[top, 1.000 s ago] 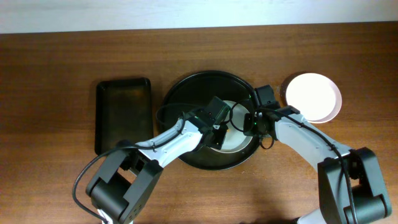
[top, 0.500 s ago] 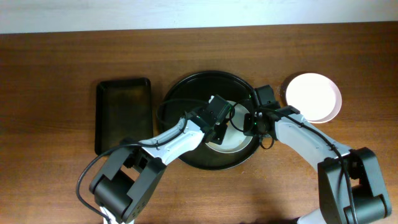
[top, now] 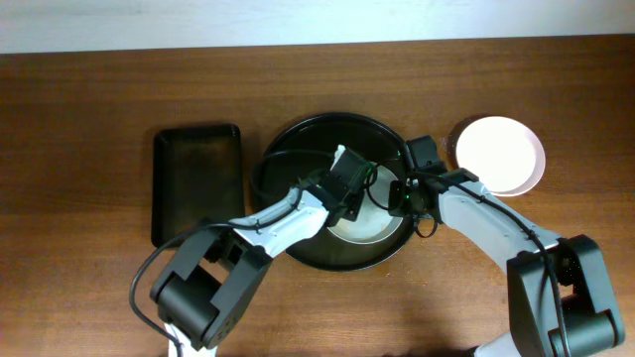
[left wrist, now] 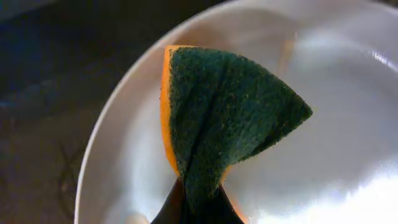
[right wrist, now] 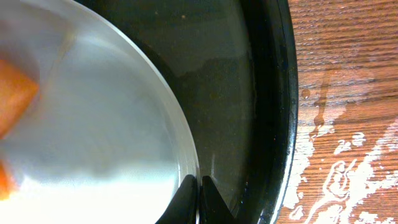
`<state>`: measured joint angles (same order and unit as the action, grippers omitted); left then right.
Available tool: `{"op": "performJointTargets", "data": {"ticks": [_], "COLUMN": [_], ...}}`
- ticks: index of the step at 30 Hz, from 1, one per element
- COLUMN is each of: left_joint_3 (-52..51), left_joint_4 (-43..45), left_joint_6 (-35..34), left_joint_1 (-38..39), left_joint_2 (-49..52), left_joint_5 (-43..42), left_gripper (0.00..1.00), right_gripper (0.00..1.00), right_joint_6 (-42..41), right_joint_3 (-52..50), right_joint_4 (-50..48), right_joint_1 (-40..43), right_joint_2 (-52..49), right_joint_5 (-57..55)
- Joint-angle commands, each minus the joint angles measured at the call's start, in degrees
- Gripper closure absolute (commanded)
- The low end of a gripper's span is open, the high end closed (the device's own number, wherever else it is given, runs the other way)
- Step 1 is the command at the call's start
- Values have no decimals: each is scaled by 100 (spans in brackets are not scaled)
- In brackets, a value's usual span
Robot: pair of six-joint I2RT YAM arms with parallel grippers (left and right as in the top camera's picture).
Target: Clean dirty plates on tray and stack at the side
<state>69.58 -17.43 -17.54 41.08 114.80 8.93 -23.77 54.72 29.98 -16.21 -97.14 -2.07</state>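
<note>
The tray (top: 298, 147) is sitting at the middle of the table (top: 99, 99), and 1 white plate (left wrist: 348, 124) is lying inside it, toward its right and near side. The left gripper (left wrist: 198, 204) is pinching a folded green and orange sponge (left wrist: 224, 118) between its 2 fingers, holding it over the plate's inner face; whether it is touching cannot be told. A faint orange smear (left wrist: 286, 56) is showing on the plate just beyond the sponge. The right gripper (right wrist: 199, 198) is pressing its fingers together on the plate's rim, inside the tray's right wall. Right of the tray, a stack (top: 499, 154) of white plates is resting on the table. Left of the tray, a small tray (top: 196, 183) is lying flat. Wet streaks (right wrist: 348, 162) are glistening on the wood just outside the tray's rim.
</note>
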Motion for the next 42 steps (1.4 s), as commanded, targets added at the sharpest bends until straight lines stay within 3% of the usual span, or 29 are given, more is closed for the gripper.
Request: {"op": "performJointTargets", "data": {"ticks": [1,8,20,25,28,32,33,34,35,36,37,39,42], "left_joint_3": [-315,-315,-48,1233,1403,1405,1403,1403,1403,1403,1403,1403,1399], "left_joint_4": [-96,391,2293,1777,1598,251,-125,-643,-1318,-1790,-2170,-2723,-3045], "left_joint_6": [44,44,46,350,348,345,345,345,345,345,345,348,348], "left_joint_1": [-129,-564,-640,-1259,-1563,-2006,-2079,-2170,-2260,-2323,-2371,-2413,-2413], "left_joint_2": [702,702,682,-203,-914,-1578,-1617,-1628,-1626,-1626,-1626,-1626,-1626], "left_joint_5": [151,138,186,337,337,334,334,332,332,332,328,313,313], "left_gripper": [100,100,100,100,100,100,100,100,100,100,100,100,100], "right_gripper": [96,96,96,96,96,93,89,74,52,42,38,39,53], "right_joint_6": [-9,-9,-7,-7,-9,166,378,568,595,542,352,31,-92], "right_joint_3": [-20,-20,-20,-20,-20,39,114,225,378,435,450,426,356], "right_joint_4": [-4,-2,22,20,24,0,17,94,293,428,551,691,575], "right_joint_1": [22,22,22,22,22,22,22,22,22,22,31,59,44], "right_joint_2": [-9,-9,-9,-9,-9,-9,-9,-9,-9,-9,-9,-11,-68], "right_joint_5": [-9,-7,-9,-7,-4,83,254,481,553,549,551,555,575]}}
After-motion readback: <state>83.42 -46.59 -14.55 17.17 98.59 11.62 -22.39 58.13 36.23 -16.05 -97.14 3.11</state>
